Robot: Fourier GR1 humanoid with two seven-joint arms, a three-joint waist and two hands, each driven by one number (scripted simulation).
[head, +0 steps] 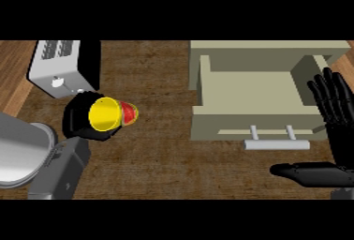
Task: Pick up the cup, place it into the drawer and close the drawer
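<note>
A yellow cup (pixel 106 114) with a red side lies tilted in my left hand (pixel 83 123), whose black fingers curl round it at the left of the wooden counter. The beige drawer (pixel 254 93) stands pulled out at the right, its inside bare, with a pale bar handle (pixel 276 144) at its front. My right hand (pixel 333 136) shows at the right edge beside the drawer, fingers straight and pointing up, thumb stretched out to the left below the handle. It holds nothing.
A white toaster (pixel 61 65) stands at the back left, close behind the cup. The wooden counter (pixel 159 159) stretches between my left hand and the drawer.
</note>
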